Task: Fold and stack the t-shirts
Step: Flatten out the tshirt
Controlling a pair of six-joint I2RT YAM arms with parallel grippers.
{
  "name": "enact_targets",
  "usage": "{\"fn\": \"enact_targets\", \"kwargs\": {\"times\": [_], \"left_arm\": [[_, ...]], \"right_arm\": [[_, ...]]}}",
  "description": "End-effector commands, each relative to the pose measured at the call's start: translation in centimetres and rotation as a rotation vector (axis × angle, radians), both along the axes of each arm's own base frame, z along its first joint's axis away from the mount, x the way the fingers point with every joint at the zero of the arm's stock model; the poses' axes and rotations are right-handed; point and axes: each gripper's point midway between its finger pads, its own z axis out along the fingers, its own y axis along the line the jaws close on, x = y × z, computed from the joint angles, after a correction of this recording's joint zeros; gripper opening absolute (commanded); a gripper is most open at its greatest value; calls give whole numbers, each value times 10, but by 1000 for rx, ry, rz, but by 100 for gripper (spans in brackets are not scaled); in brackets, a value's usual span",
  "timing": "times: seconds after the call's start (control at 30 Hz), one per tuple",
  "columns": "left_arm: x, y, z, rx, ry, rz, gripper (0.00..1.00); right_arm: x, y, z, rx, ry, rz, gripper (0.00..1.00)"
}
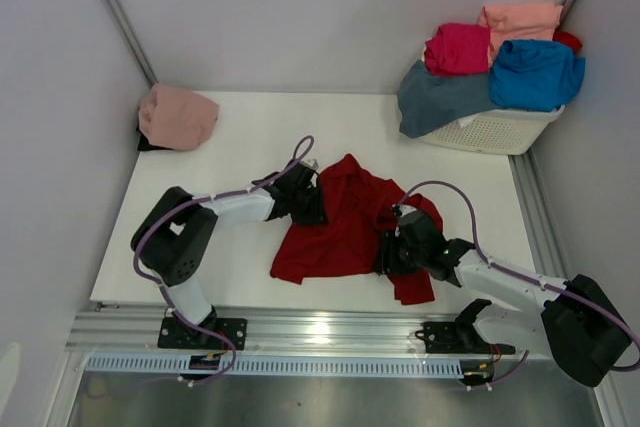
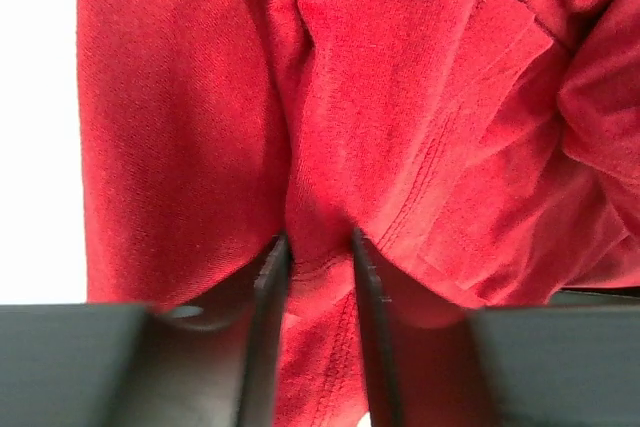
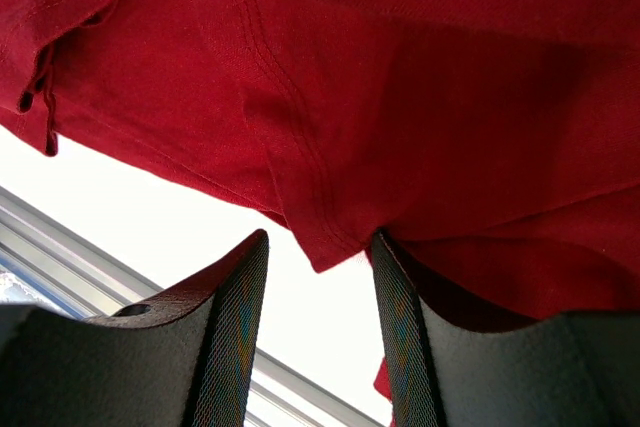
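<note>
**Red cloth t-shirt (image 1: 345, 227), big and dark, in a heap**

It lies on the white table (image 1: 250, 137), in front of the white lattice plastic basket (image 1: 500, 132). The left claw (image 1: 312, 197), farthest from the basket, is closing on a fold. The right claw (image 1: 385, 252), nearer the basket, has fingers (image 3: 235, 307) apart round a corner. From above, both claws' tips are hard to see.

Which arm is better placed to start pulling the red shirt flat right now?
Left, probably. The left gripper is closing on a ridge of the dark red t-shirt, while the right gripper is open, with only a hem corner lying in its gap.
</note>
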Motion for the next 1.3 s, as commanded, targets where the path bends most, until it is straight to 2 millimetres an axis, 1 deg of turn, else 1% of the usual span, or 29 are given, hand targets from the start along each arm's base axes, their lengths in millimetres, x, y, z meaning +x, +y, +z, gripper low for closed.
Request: {"fn": "enact_targets", "kwargs": {"times": [0.0,0.03,0.07,0.1,0.23,0.27,0.33,0.43,0.57,0.6,0.67,0.7,0.77,0.8,1.03,1.13,1.23,1.27], "left_arm": [[5,-9,7,-46,-14,-3,32],[6,-9,7,-46,-16,-5,28],[6,-9,6,-45,-13,-5,21],[5,-10,6,-49,-12,-8,18],[5,-12,5,-52,-1,-12,12],[5,-12,4,-52,-1,-14,8],[6,-13,6,-57,-6,-15,3],[6,-13,6,-58,-3,-15,1],[4,-13,5,-59,0,-16,1],[4,-13,5,-59,0,-15,1],[4,-13,5,-62,1,-15,1],[4,-13,5,-62,1,-15,1],[4,-13,5,-61,0,-14,1],[5,-13,6,-63,-2,-13,1],[3,-12,4,-64,3,-12,1],[3,-12,7,-60,-3,-13,1],[7,-5,16,-31,-35,1,1],[8,-3,20,-21,-47,1,1]], "right_arm": [[5,2,3,1,-21,-5,50],[5,2,2,0,-20,-5,50],[6,3,2,2,-21,-6,49],[5,3,2,0,-19,-5,49],[6,4,1,1,-13,1,49],[5,4,1,-2,-13,3,49],[4,2,-1,-8,-9,4,50],[3,1,-1,-11,-9,2,50],[3,2,-2,-10,-7,3,45],[3,1,-3,-12,-6,3,37],[3,3,-3,-8,-5,5,26],[3,3,-4,-8,-3,6,15],[3,3,-4,-6,0,9,6],[2,3,-5,-8,3,11,0],[2,3,-3,-10,-4,16,0],[6,2,2,-13,-26,7,0],[11,-1,10,-19,-60,-2,0],[16,-2,16,-26,-84,-15,0]]}}
